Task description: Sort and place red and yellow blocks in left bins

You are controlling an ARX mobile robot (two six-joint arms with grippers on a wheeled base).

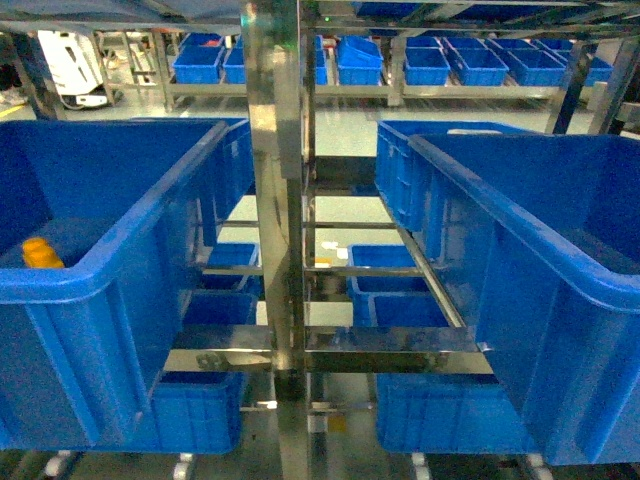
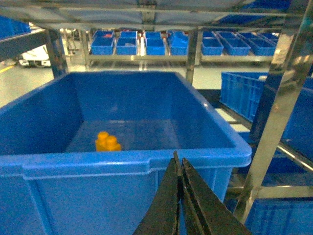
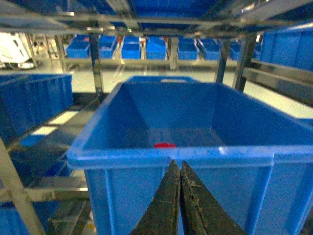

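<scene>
Steel racking [image 1: 275, 200] fills a warehouse aisle, with rows of small crates [image 1: 360, 62] on far shelves. Two deep blue bins sit on the rack: the left bin [image 1: 95, 275] and the right bin [image 1: 560, 290]. A yellow brick [image 2: 107, 141] rests studs-up on the left bin's floor; a small red item [image 3: 165, 145] lies in the right one. Outside the near rims, the left gripper [image 2: 180, 164] and right gripper [image 3: 176, 169] show fingers pressed together, holding nothing
</scene>
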